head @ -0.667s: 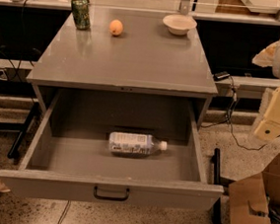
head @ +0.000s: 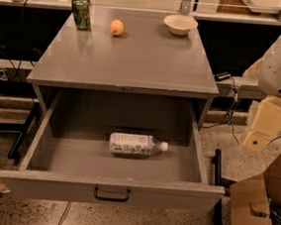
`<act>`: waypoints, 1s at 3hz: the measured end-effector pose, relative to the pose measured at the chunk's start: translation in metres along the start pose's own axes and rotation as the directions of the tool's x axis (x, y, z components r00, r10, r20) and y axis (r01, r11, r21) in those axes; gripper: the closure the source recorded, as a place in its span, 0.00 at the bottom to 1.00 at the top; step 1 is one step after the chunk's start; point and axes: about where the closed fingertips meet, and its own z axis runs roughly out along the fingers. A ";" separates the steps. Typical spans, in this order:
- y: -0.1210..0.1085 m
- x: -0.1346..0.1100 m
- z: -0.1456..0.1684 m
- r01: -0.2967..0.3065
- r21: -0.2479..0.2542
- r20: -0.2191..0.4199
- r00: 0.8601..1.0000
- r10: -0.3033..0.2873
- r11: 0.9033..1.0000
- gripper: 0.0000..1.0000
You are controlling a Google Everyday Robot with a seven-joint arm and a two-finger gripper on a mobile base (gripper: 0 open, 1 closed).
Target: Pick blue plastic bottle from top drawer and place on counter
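- Moving slightly down and toward the cabinet since the earlier frame, what seems to be the gripper (head: 260,128) is hanging outside the top drawer (head: 110,191), off its right side.
- Its spread cannot be told.
- The blue plastic bottle (head: 135,145) is lying unmoved on its side in the pulled-out drawer, cap pointing right, well apart from the gripper.
- A green can (head: 81,13), an orange (head: 117,27) and a bowl (head: 180,24) are sitting along the counter's (head: 130,59) far edge.
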 end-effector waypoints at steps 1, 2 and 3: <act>0.026 -0.005 0.049 -0.063 -0.101 0.039 0.997 0.067 0.993 0.00; 0.057 -0.037 0.109 -0.171 -0.203 0.201 0.957 0.212 0.964 0.00; 0.051 -0.042 0.104 -0.172 -0.178 0.216 0.954 0.210 0.969 0.00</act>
